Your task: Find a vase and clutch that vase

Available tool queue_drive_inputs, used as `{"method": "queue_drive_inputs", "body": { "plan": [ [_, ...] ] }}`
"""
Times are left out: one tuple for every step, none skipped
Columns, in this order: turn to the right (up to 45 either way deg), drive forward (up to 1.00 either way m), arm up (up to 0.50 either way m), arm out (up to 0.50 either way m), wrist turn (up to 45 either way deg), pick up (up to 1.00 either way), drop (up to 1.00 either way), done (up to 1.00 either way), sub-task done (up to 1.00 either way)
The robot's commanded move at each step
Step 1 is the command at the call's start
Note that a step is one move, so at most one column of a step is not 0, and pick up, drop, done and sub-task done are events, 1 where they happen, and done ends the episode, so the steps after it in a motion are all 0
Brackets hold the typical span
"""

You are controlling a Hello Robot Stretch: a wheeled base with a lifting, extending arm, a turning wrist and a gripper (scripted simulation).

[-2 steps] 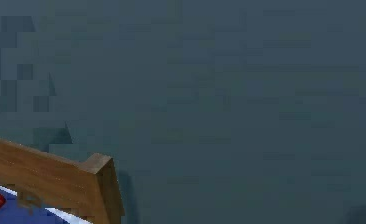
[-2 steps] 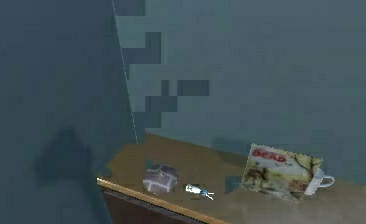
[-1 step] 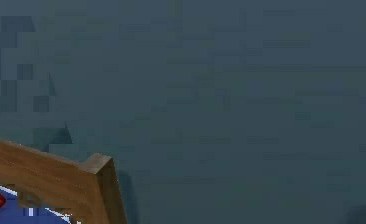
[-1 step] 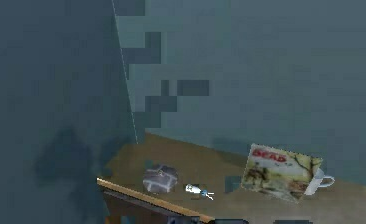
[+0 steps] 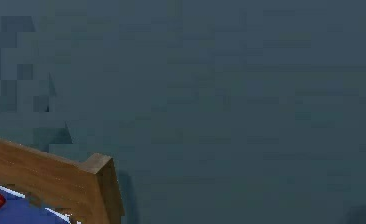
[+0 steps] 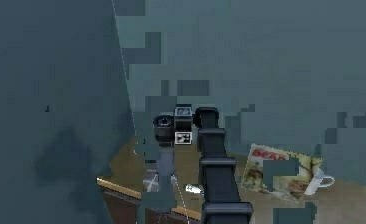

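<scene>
Dark arm (image 6: 216, 170) sticks up from the btm w/ the fingers (image 6: 163, 128) at its far end. Can't tell if they're apart or together, or if they hold anything. Below them, nearer us, a small white thing (image 6: 194, 188) lies on the brown counter (image 6: 129, 170). Right under the fingers stands a tall grey-blue blob (image 6: 161, 168), maybe the vase, not sure. A paper (image 6: 281, 168) lies well off toward the arm side view's right. Teal wall (image 6: 291, 60) behind.
</scene>
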Motion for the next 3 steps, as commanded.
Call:
{"method": "queue_drive_inputs", "body": {
  "plan": [
    [0.0,0.00,0.00,0.00,45.0,0.00,0.00,0.00,0.00],
    [0.0,0.00,0.00,0.00,45.0,0.00,0.00,0.00,0.00],
    [0.0,0.00,0.00,0.00,45.0,0.00,0.00,0.00,0.00]
  ]
}}
